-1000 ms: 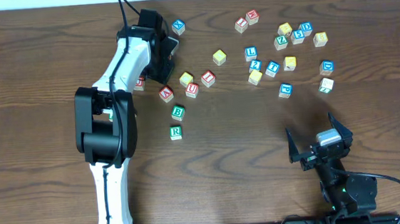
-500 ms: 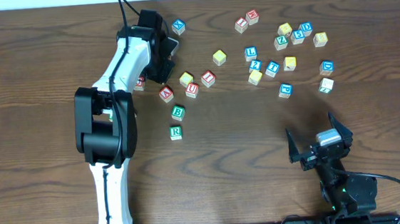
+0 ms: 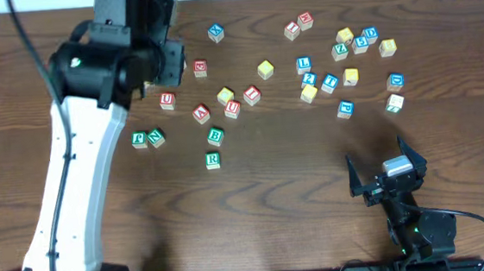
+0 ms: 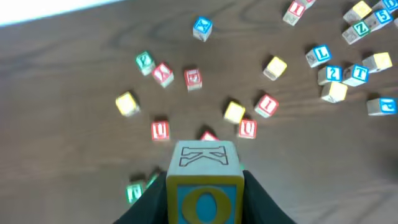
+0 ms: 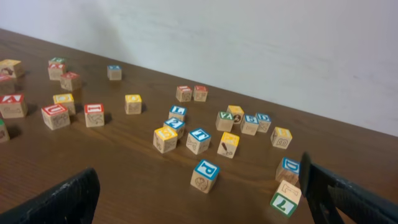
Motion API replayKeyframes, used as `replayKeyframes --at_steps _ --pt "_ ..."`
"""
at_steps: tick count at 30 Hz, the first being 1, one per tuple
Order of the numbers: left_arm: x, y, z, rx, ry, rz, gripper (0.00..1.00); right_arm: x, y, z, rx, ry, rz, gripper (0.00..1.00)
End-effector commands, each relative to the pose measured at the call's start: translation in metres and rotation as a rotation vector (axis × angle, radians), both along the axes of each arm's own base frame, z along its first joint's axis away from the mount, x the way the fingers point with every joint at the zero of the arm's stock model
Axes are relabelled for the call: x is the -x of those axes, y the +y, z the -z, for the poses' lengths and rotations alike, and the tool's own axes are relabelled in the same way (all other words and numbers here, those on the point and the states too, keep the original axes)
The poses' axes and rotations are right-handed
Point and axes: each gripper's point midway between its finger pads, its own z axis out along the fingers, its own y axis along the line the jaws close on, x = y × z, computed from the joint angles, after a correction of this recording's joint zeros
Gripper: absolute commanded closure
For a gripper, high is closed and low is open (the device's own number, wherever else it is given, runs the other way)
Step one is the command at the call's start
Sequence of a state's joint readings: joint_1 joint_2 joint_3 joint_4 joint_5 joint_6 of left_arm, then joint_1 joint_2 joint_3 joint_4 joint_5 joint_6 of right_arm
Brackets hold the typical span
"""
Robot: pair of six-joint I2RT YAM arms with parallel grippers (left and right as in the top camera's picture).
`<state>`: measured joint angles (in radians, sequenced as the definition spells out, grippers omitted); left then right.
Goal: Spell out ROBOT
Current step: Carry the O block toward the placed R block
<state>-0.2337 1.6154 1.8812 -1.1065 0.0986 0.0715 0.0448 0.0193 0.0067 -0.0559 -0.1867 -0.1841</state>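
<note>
The table (image 3: 282, 210) is seen in dark brown wood grain. The O cube (image 4: 203, 186) is faced in yellow with a yellow O on blue, and a dark outlined K is drawn on its plain wood top. The R cube (image 3: 213, 160) and the B cube (image 3: 215, 137) are framed in green, the T cube (image 3: 330, 82) in blue. The left arm (image 3: 65, 193) is coloured white and black.

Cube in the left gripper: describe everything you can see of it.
The O cube is small and looks wooden. Its near face is yellow-framed, with an O on blue. Its upper face is bare wood with an outlined K. It sits upright and square, pinched on two sides by the left gripper, above the other cubes. Nothing else touches it.
</note>
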Motion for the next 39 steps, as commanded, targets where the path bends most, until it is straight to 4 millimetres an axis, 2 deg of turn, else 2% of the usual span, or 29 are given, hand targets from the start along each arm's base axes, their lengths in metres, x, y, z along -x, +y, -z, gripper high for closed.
replayKeyframes --at_steps 1,4,7,10,11,13,17,20,26,33,39 --pt "0.029 0.000 -0.006 0.072 0.064 -0.103 0.93 0.000 -0.002 0.001 -0.014 0.007 0.007 0.01" --pt "0.050 -0.012 0.020 0.039 0.174 -0.068 0.92 0.000 -0.002 0.001 -0.014 0.007 0.007 0.01" --pt "0.067 -0.036 0.064 -0.006 0.268 0.007 0.92 0.000 -0.002 0.001 -0.014 0.007 0.007 0.01" --pt "0.083 -0.072 0.123 -0.009 0.332 0.049 0.92 0.000 -0.002 0.001 -0.014 0.007 0.007 0.01" --pt "0.092 -0.091 0.149 0.003 0.343 0.062 0.92 0.000 -0.002 0.001 -0.014 0.007 0.007 0.01" --pt "0.106 -0.117 0.180 0.027 0.339 0.073 0.92 0.000 -0.002 0.001 -0.014 0.007 0.007 0.01" --pt "0.118 -0.126 0.215 -0.010 0.271 -0.038 0.92 0.000 -0.002 0.001 -0.014 0.007 0.007 0.01" --pt "0.122 -0.125 0.223 -0.030 0.247 -0.074 0.92 0.000 -0.002 0.001 -0.014 0.007 0.007 0.01" --pt "0.116 -0.103 0.230 -0.103 0.200 -0.204 0.92 0.000 -0.002 0.001 -0.014 0.007 0.007 0.01" --pt "0.137 -0.082 0.269 -0.154 0.243 -0.206 0.92 0.000 -0.002 0.001 -0.014 0.007 0.007 0.01" --pt "0.132 -0.087 0.267 -0.102 0.227 -0.253 0.92 0.000 -0.002 0.001 -0.014 0.007 0.007 0.01"
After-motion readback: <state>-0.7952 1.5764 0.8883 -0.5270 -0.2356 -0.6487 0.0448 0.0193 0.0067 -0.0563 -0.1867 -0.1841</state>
